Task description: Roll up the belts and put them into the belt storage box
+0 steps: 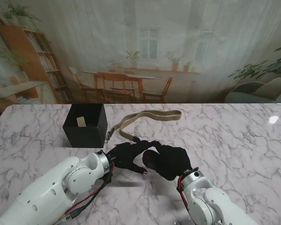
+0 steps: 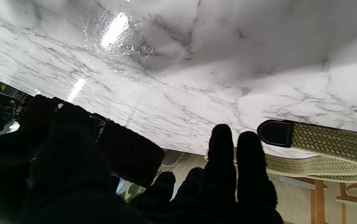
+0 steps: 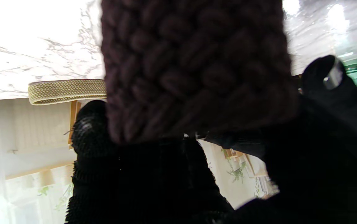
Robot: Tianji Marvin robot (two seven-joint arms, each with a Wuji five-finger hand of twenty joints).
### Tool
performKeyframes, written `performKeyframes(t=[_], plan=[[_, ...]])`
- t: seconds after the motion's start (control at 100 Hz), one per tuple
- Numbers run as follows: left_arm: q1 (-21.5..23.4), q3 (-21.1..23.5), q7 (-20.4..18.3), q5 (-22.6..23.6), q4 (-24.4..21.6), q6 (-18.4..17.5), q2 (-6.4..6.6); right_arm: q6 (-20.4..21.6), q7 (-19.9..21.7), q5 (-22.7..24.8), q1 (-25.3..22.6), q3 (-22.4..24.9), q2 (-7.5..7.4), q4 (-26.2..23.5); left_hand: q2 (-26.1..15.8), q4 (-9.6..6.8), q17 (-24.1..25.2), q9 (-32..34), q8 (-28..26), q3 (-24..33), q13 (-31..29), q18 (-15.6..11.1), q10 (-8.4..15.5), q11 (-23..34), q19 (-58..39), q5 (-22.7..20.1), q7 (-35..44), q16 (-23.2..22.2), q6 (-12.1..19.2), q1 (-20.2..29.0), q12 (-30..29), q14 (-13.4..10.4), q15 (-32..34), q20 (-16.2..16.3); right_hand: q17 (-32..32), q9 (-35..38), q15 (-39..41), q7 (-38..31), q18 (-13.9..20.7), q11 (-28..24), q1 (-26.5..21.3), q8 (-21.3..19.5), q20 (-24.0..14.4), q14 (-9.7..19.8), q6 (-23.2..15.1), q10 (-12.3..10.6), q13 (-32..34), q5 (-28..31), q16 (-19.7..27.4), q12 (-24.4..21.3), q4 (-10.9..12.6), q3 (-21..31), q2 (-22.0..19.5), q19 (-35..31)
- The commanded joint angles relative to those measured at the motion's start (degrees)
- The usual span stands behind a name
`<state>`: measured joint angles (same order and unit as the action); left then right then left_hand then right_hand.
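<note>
Belts are the business, and a dark braided belt [image 3: 194, 68] sits right between both gloved hands at table centre, near me. The right hand [image 1: 170, 161] curls over it, palm down, fingers wrapped toward the left, grasping what looks like the rolled dark strap; its wrist view is filled by that braid pressed close against the fingers [image 3: 97, 149]. The left hand [image 1: 126, 154] comes in from eight o'clock, forearm angled up across the marble, fingers open short of the same bundle and touching the right hand. Its wrist view shows two fingertips [image 2: 222, 146] extended straight while the others curl; it is not gripping the dark belt. Out beyond the hands, at twelve o'clock, a tan woven belt [image 1: 147, 118] lies in a flat loop on the marble table [image 1: 234, 140], its dark tip end toward the hands. At ten o'clock of the hands stands the black belt storage box [image 1: 85, 125], upright, open-topped, just beside the tan belt's buckle end.
</note>
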<state>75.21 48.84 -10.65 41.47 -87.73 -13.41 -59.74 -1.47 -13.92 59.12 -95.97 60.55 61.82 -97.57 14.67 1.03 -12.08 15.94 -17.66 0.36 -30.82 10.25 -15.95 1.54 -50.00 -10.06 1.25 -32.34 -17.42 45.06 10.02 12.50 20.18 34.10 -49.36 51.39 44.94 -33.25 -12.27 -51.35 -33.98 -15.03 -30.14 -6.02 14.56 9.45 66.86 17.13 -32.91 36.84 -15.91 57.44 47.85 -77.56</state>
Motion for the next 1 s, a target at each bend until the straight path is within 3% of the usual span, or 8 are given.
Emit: performKeyframes(t=[0.0, 0.08, 0.13, 0.33, 0.65, 0.87, 0.93, 0.99], plan=[[-0.36, -0.48, -0.60, -0.70, 0.13, -0.31, -0.55, 0.10, 0.47, -0.05, 0.70, -0.32, 0.37, -0.46, 1.38, -0.51, -0.70, 2.31, -0.23, -0.31, -1.79, -1.50, 1.52, 0.96, -1.80, 0.01, 0.24, 0.02, -1.66, -1.18, 1.38, -1.14, 0.80, -0.33, -1.02, 2.51, 7.50, 1.32, 0.79, -3.97, -11.76, 1.71, -0.74, 6.56, 2.34, -4.75, 3.92, -3.83, -2.55, 2.13, 2.69, 7.94, -2.48, -1.65], [-0.74, -0.98, -0.54, -1.64, 0.48, -0.28, -0.69, 0.08, 1.14, -0.15, 0.95, -0.45, 0.31, -0.49, 1.81, -0.42, -1.39, 4.49, -0.22, -0.06, -3.19, -1.78, 2.96, 3.35, -2.36, -1.88, 0.96, -0.16, -1.75, -0.89, 3.78, -1.57, 0.91, -0.52, -0.74, 2.58, 7.54, 1.71, 0.56, -4.11, -11.75, 2.35, -0.74, 6.31, 2.20, -4.86, 3.82, -6.13, -2.58, 1.79, 2.76, 8.03, -2.27, -1.59], [-0.94, -1.27, -0.38, -2.17, 0.77, -0.38, -0.79, 0.03, 1.42, -0.23, 1.04, -0.48, 0.29, -0.46, 2.09, -0.37, -1.73, 4.97, 0.09, 0.21, -3.81, -1.87, 4.00, 5.34, -2.83, -2.24, 1.02, -0.38, -1.11, -0.53, 5.06, -1.82, 1.02, -0.64, -0.54, 2.21, 7.60, -0.41, 0.45, -5.45, -11.69, 5.89, -0.88, 6.30, 1.43, -4.99, 3.81, -7.67, -2.50, 0.06, 2.75, 8.02, -2.26, -1.51], [-1.49, -2.13, 0.30, -2.64, 1.63, -0.79, -1.00, -0.02, 1.71, -0.65, 1.33, -0.70, 0.32, -0.22, 2.26, -0.40, -2.23, 6.01, -0.22, 1.45, -4.87, -2.22, 8.27, 10.57, -3.65, -4.20, 2.62, -0.80, 4.05, 1.56, 6.65, -2.62, 1.26, -0.86, -0.40, 2.17, 7.63, -1.28, 0.34, -5.53, -11.58, 5.98, -0.97, 6.30, 0.69, -5.21, 3.72, -8.34, -2.55, -0.08, 2.87, 7.87, -2.51, -1.62], [-2.45, -3.61, 0.58, -2.76, 1.99, -1.61, -1.10, 0.83, 1.88, -1.75, 2.54, -1.75, 0.44, 0.36, 0.89, -0.74, -3.64, 9.81, -4.17, 4.44, -7.22, -2.57, 10.02, 14.14, -6.34, -8.16, 7.95, -2.10, 9.44, 8.04, 7.84, -3.34, 2.78, 0.25, -0.08, 1.85, 7.35, -2.13, 0.28, -5.40, -11.59, 6.10, -0.94, 6.35, 0.58, -5.42, 3.26, -8.28, -2.42, -0.20, 2.88, 7.53, -2.95, -1.42], [-2.37, -4.33, 3.59, -2.23, 2.68, -1.13, -1.75, 1.16, 1.57, -2.44, 3.03, -2.28, 0.57, 0.83, -0.87, -0.94, -10.69, 24.83, -13.25, 8.34, -15.64, -3.12, 9.17, 23.83, -14.45, -18.10, 22.54, -8.35, 8.51, 15.19, 16.57, -3.66, 10.83, 2.30, 0.25, 1.76, 6.98, -2.60, 0.25, -5.13, -11.32, 6.18, -0.88, 6.15, 0.00, -5.28, 2.94, -7.47, -2.31, -0.25, 2.77, 6.92, -3.87, -1.18], [-2.21, -4.26, 4.50, -1.58, 2.72, -0.79, -1.88, 1.26, 1.51, -2.66, 2.99, -2.29, 0.60, 0.85, 1.77, -0.74, -13.98, 32.00, -19.12, 7.90, -19.59, -2.38, 9.44, 22.33, -17.73, -20.90, 30.25, -9.81, 10.19, 20.45, 27.42, -4.10, 13.64, 2.15, 0.55, 1.59, 6.64, -2.68, 0.03, -4.74, -10.48, 6.24, -0.83, 5.93, -0.21, -5.20, 2.63, -7.32, -2.29, -0.39, 2.76, 6.30, -4.53, -0.96], [-1.94, -4.09, 5.45, -0.83, 2.71, -0.36, -1.99, 1.30, 1.27, -2.86, 2.86, -2.25, 0.66, 0.82, 1.71, -1.53, -17.07, 38.01, -18.37, 6.80, -23.25, -1.83, 9.89, 20.64, -20.35, -23.48, 36.87, -10.85, 11.54, 24.05, 31.86, -4.18, 16.38, 2.36, 0.96, 1.26, 6.26, -2.75, -0.13, -4.15, -8.97, 6.30, -0.80, 5.59, -0.32, -4.78, 2.15, -7.17, -2.39, -0.44, 2.68, 5.26, -5.29, -0.75]])
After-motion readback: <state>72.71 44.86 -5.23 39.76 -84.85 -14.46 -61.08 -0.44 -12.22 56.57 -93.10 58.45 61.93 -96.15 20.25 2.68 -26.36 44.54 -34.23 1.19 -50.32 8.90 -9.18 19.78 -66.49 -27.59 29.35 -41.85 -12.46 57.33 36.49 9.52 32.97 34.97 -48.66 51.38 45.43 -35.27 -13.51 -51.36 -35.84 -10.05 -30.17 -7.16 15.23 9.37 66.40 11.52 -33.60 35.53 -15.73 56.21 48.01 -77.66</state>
